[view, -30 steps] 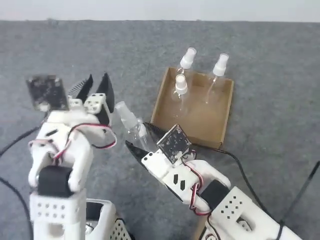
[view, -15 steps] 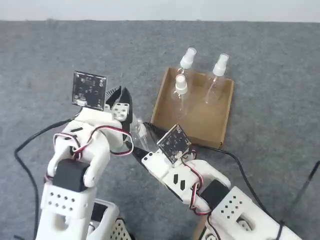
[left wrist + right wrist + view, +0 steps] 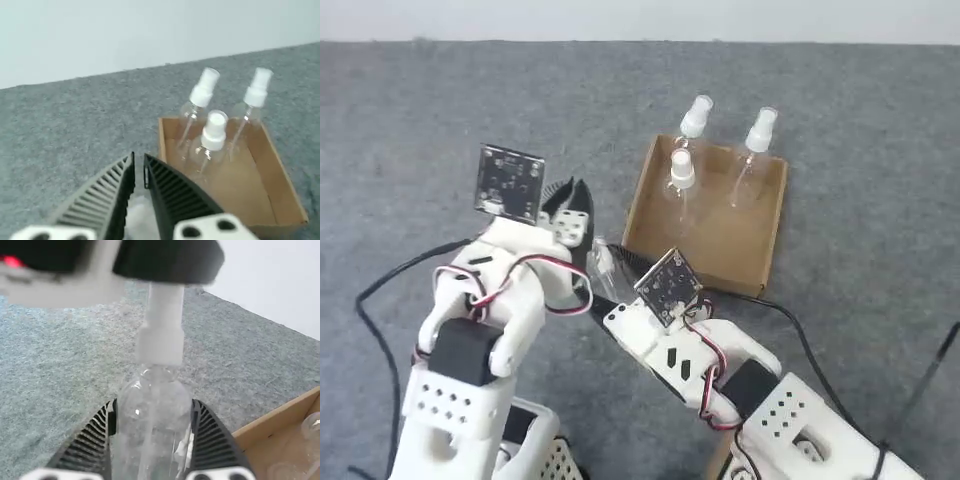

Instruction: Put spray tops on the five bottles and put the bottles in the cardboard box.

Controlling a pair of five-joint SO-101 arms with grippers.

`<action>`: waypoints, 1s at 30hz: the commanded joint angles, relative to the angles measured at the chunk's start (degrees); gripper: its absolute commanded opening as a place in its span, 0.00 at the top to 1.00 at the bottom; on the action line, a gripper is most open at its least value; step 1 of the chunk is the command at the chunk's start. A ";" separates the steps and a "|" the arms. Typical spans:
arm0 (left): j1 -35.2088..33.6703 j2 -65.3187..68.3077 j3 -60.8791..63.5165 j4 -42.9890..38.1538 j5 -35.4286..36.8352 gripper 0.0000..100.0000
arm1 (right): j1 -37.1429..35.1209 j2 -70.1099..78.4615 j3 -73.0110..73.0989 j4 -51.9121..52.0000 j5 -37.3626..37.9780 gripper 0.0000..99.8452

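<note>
1. The right gripper (image 3: 152,409) has its two black jaws clamped on a clear bottle (image 3: 152,432). One jaw presses on each side of the bottle's round body.
2. This bottle (image 3: 604,263) is up off the grey mat (image 3: 440,100). It is between the two arms and just beside the near left corner of the cardboard box (image 3: 638,205).
3. A white spray top (image 3: 161,330) sits on the neck of the held bottle. Its thin tube goes down inside the bottle.
4. The left gripper (image 3: 570,190) is right above that bottle. In the right wrist view, the spray top goes up into its black jaws.
5. In the left wrist view, the tips of the left gripper (image 3: 139,164) are almost together, with a thin gap between them. Something white and clear sits lower down between the jaws. So the jaws look squeezed on the spray top.
6. The box (image 3: 272,167) lies open on the mat, to the right of the left gripper.
7. Three more bottles stand in the box, and each one has a white spray top on.
8. The left back bottle (image 3: 692,125) and the right back bottle (image 3: 758,135) are at the far end of the box.
9. The front bottle (image 3: 681,175) stands nearer the arms, close to the left back bottle.
</note>
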 commanded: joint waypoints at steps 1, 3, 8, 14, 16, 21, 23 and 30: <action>-3.43 -1.23 -4.53 0.26 -0.44 0.98 | 0.75 -1.89 -0.88 -1.01 -0.44 0.99; -4.31 -3.96 -4.79 0.35 -0.44 0.98 | 0.75 -1.89 -0.79 -0.92 -0.44 0.99; -8.00 -14.15 -1.71 2.90 -0.44 0.98 | 0.84 -1.98 -1.32 0.84 -0.44 0.99; -9.32 -23.56 6.02 3.16 -0.35 0.97 | 0.84 -5.85 -6.86 9.89 -0.44 0.99; -9.32 -26.02 7.96 3.60 -0.35 0.93 | 1.45 -7.34 -9.32 12.62 -0.44 0.99; -7.74 -29.63 15.43 2.99 -0.35 0.83 | 7.87 -6.46 -15.56 14.20 -0.44 0.99; -5.10 -30.33 18.86 2.20 -0.35 0.82 | 9.63 -4.26 -18.55 14.37 -0.44 0.99; 0.44 -30.59 23.52 -0.09 -0.35 0.82 | 10.33 1.45 -24.18 14.73 -0.44 0.99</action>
